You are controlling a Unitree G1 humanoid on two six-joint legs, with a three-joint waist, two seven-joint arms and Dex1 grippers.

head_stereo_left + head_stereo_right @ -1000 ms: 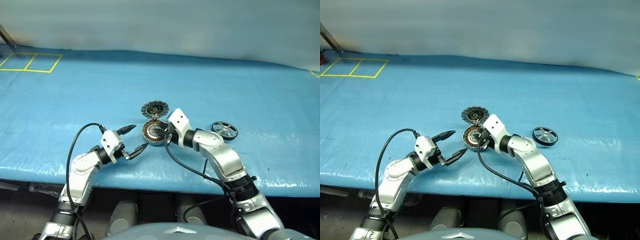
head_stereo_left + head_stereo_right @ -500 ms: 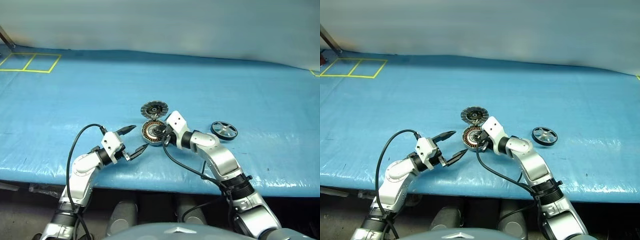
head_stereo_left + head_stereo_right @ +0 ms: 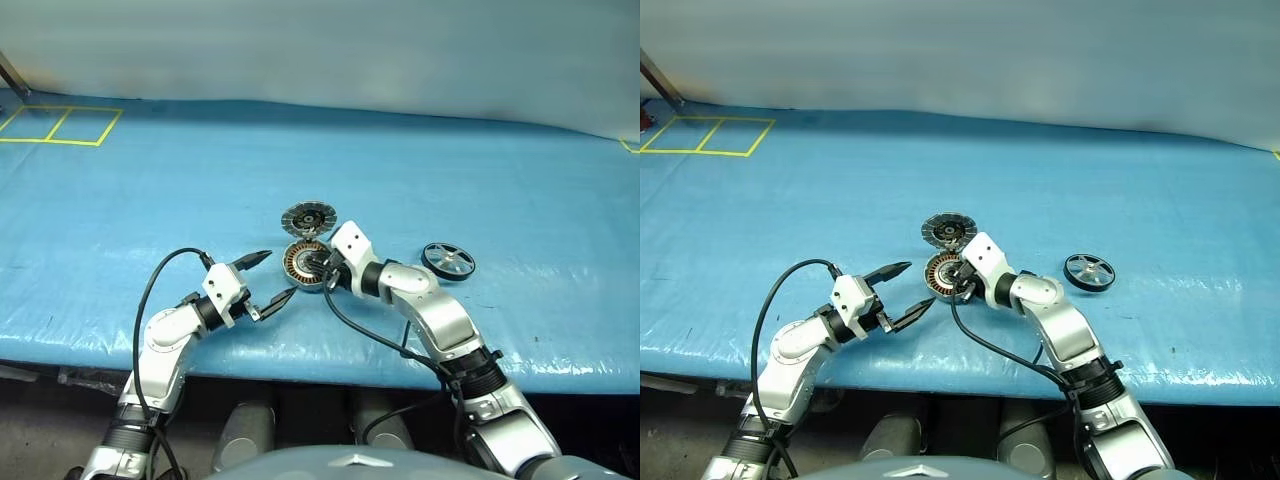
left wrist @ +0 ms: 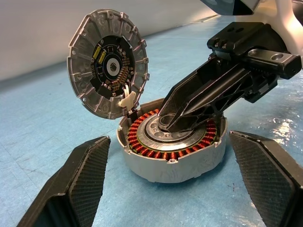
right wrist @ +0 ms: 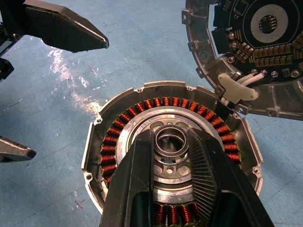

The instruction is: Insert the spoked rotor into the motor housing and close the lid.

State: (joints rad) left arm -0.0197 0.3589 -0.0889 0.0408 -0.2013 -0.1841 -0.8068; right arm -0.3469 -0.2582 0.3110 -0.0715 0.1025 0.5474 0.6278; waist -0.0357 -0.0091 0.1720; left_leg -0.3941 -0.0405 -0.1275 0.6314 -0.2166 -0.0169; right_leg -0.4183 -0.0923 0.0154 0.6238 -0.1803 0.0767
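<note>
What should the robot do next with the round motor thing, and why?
Probably lift the right end effector off the motor housing and reach for the spoked rotor. The housing holds no rotor, the lid stands open, and the rotor lies apart on the blue table.

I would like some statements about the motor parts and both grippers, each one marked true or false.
1. The lid stands open beside the motor housing. True.
2. The spoked rotor already sits in the housing. False: it lies on the blue table, to the housing's right.
3. The right gripper has its fingertips on the housing's silver hub. True.
4. The left gripper is shut on the lid. False: it is open, short of the housing, holding nothing.
</note>
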